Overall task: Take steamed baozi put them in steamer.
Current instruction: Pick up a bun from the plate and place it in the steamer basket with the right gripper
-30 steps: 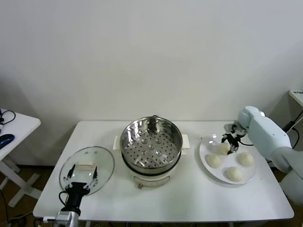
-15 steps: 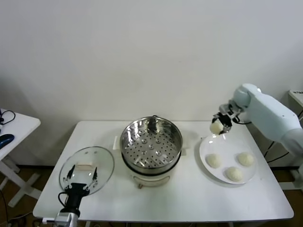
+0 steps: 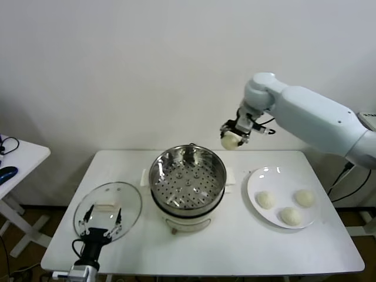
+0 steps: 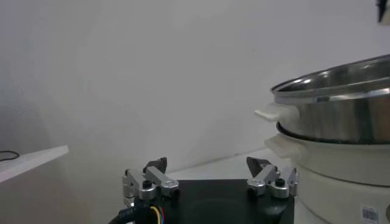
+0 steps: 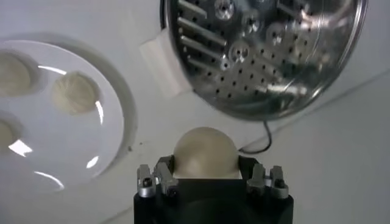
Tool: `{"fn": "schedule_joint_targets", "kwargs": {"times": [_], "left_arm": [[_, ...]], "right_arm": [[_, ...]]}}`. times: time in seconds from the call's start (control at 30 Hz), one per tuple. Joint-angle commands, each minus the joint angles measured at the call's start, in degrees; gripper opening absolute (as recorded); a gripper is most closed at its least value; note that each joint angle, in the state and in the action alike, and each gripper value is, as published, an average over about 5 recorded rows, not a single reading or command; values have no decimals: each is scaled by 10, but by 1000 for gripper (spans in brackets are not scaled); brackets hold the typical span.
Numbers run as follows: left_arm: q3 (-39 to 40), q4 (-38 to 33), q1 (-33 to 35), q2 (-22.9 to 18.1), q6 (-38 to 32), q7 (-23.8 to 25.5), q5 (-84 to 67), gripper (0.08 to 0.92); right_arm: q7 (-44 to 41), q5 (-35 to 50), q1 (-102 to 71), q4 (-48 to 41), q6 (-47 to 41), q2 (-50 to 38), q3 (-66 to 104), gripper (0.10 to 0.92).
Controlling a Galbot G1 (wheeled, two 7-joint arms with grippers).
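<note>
head view
right gripper (image 3: 234, 136): jaws closed on one steamed baozi (image 3: 230, 141), held high in the air; bun sits between the jaws, above and just beyond the far right rim of the steamer (image 3: 187, 183)
risk: bun is not yet over the tray; let go here and it likely strikes the rim or handle and rolls onto the table (image 3: 235, 247); a soft bun may also sag or slip in the grip
steamer contents: perforated tray (image 3: 187, 181) bare, no buns in it
plate (image 3: 267, 176): well below and to the side of the jaws; three baozi (image 3: 265, 200) remain on it
left gripper (image 3: 101, 218): parked low over the glass lid (image 3: 108, 208), jaws spread wide, holding nothing

left wrist view
left gripper (image 4: 210, 181): both fingers apart, nothing between them; steamer wall (image 4: 341, 115) stands off to one side, apart from the jaws
risk: none seen here; arm idle

right wrist view
right gripper (image 5: 205, 176): bun (image 5: 205, 151) seated between the jaws, bulging forward of them
below the jaws: bare table and the steamer's side handle (image 5: 166, 64); tray (image 5: 262, 42) lies ahead, not under the bun
risk: judged the same; needs more travel toward the tray centre before release
plate (image 5: 116, 115): to one side; baozi (image 5: 74, 92) on it
</note>
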Motion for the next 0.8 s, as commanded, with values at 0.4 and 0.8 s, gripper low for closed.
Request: {"fn": "schedule_joint_targets", "kwargs": {"times": [0.4, 0.8], "left_arm": [[-2, -14, 6, 2, 3, -1, 0, 823], [-3, -13, 10, 2, -5, 7, -16, 823]], "right_arm": [[6, -116, -69, -40, 65, 189, -17, 652], [14, -178, -115, -107, 85, 203, 5, 651]]}}
